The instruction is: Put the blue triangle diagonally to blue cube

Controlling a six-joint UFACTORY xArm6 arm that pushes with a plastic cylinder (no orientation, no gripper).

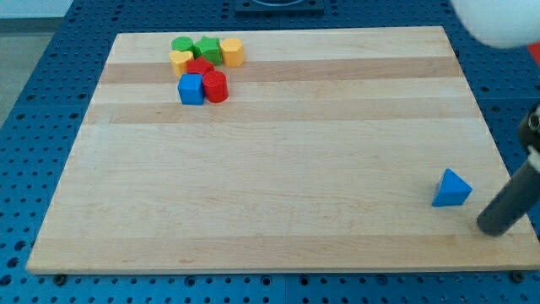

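The blue triangle (452, 188) lies near the view's right edge of the wooden board (278, 169), low down. The blue cube (191, 89) sits far off at the view's upper left, at the lower left of a cluster of blocks. My tip (491, 226) is the lower end of a dark rod coming in from the view's right. It stands just right of and below the blue triangle, with a small gap between them.
The cluster at the upper left holds a red cylinder (216, 86) touching the blue cube, a red block (199, 67), a yellow heart (180, 60), a green block (181, 45), a green star (207, 48) and a yellow hexagon (232, 51).
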